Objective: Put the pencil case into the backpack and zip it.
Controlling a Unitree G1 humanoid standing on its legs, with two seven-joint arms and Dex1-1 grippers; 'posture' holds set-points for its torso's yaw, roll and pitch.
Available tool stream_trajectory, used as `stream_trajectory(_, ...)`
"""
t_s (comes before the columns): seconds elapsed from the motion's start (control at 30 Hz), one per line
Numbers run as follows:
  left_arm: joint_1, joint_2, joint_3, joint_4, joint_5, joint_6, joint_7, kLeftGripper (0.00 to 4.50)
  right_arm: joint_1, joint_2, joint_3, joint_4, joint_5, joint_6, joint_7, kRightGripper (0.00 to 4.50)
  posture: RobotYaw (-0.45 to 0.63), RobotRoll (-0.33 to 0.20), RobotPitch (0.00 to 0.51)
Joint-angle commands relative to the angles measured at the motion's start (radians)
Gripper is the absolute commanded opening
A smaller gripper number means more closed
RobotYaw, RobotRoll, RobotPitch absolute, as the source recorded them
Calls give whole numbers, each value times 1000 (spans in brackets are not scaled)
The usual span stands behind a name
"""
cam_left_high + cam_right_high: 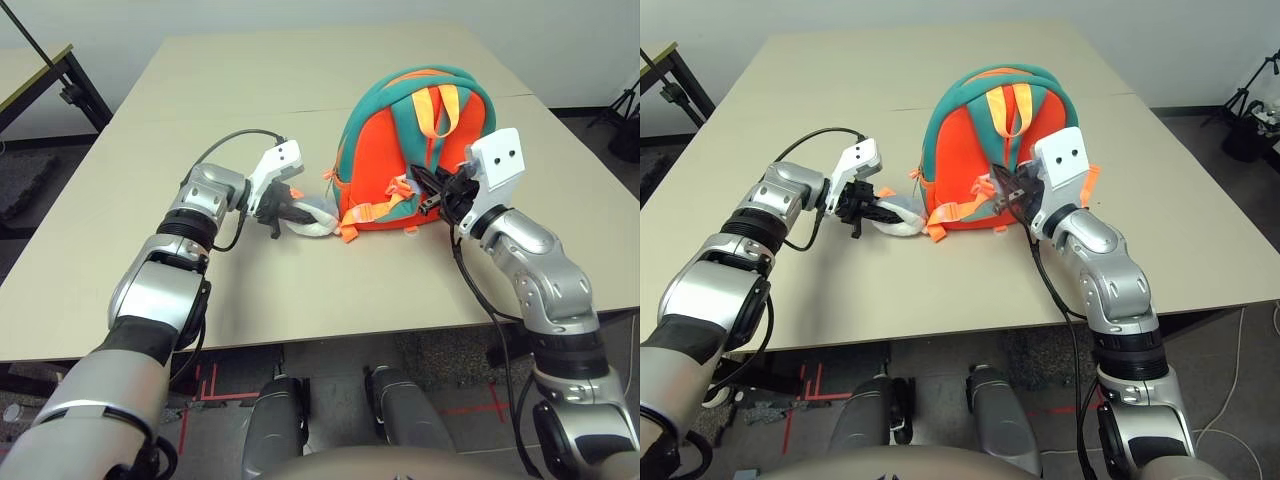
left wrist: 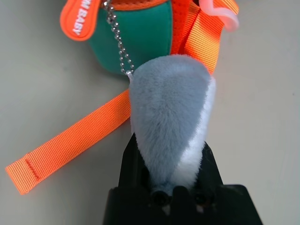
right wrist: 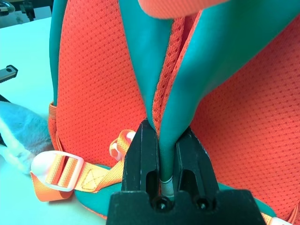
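The orange backpack [image 1: 400, 160] with teal trim stands upright near the middle of the beige tabletop [image 1: 250, 90], its strap side facing the robot. Two teal shoulder straps [image 1: 440, 110] run down its back panel, and loose orange webbing ends with pale buckles lie at its base.

The left gripper [image 1: 290, 212] sits at about 9 o'clock from the backpack, just beside its lower corner. It is clenched on the grey plush charm [image 2: 171, 117]: the left wrist view shows the grey-and-white plush wedged between the two black fingers [image 2: 129, 161], its narrow end deep in the jaws. A small ball chain [image 2: 118, 42] joins the charm to the teal corner of the backpack, next to an orange rubber tag. A flat orange webbing strap [image 2: 75, 140] lies on the tabletop beside the charm.

The right gripper [image 1: 440, 190] is at about the middle of the backpack's back panel. In the right wrist view its fingers [image 3: 140, 159] are closed on a fold of teal strap edging [image 3: 171, 126], which rises from between them and splits into two teal bands over the orange mesh.

The pencil case shows in none of the views, so I cannot tell where it is.
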Motion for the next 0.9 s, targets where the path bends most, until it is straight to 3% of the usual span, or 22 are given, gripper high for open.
stream_trajectory(0.03, -14, 8, 18, 30, 12, 7, 12, 340, 4, -5, -2, -3, -3, 8, 1, 93, -248, 0, 74)
stream_trajectory(0.2, -42, 22, 75, 14, -18, 43, 18, 340, 0, -4, 0, 2, -1, 8, 4, 93, -240, 0, 75)
stream_trajectory(0.33, -47, 40, 111, -28, -40, 91, -4, 1802, -9, -11, 5, 6, 6, 25, 16, 93, -233, 0, 79)
stream_trajectory(0.57, -6, 82, 145, -179, -94, 219, -47, 4500, -36, -72, -63, -52, 151, 201, 102, 2644, -228, 0, 90)
stream_trajectory(0.73, 41, 110, 151, -299, -120, 296, -43, 4500, -71, -181, -150, -80, 302, 375, 179, 4452, -226, 0, 96)
stream_trajectory(0.9, 80, 136, 156, -376, -143, 345, -30, 4500, -92, -340, -213, -73, 418, 511, 273, 4452, -225, 0, 98)
